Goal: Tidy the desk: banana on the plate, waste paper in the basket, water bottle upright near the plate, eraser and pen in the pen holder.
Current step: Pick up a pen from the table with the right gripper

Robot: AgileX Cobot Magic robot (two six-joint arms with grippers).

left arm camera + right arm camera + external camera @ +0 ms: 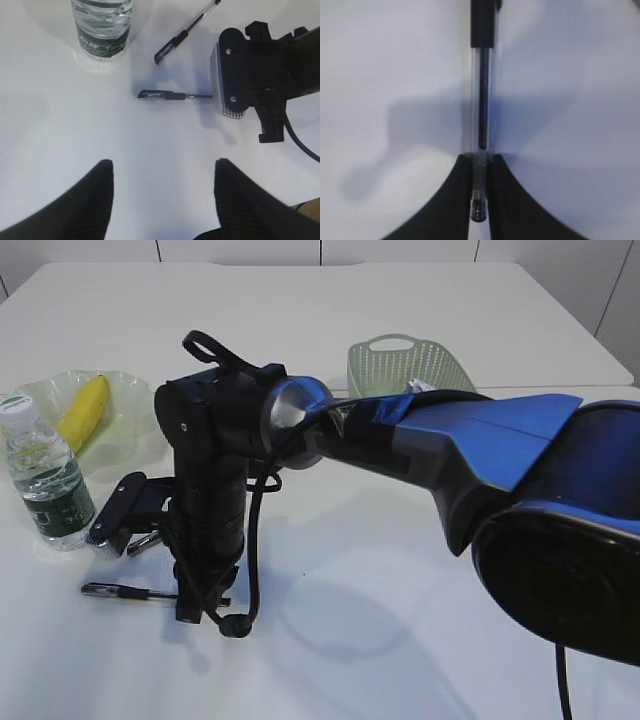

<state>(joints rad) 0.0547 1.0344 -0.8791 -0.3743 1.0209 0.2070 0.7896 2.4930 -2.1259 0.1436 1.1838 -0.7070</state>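
My right gripper (479, 165) points straight down at the table and is shut on the rear end of a clear-barrelled black pen (482, 75), which lies flat (125, 591). My left gripper (162, 167) hovers open over bare table, short of that pen (160, 95). A second pen (187, 31) lies beyond it. The water bottle (45, 480) stands upright beside the plate (135, 415), and the banana (85, 410) lies on the plate. The green basket (410, 365) holds a bit of white paper (420, 387). Eraser and pen holder are out of view.
The right arm's blue and black body (480, 450) reaches across the middle of the exterior view and hides much of the table. Its wrist block (250, 70) sits to the right of the pens. The bottle (102, 27) is close to both pens.
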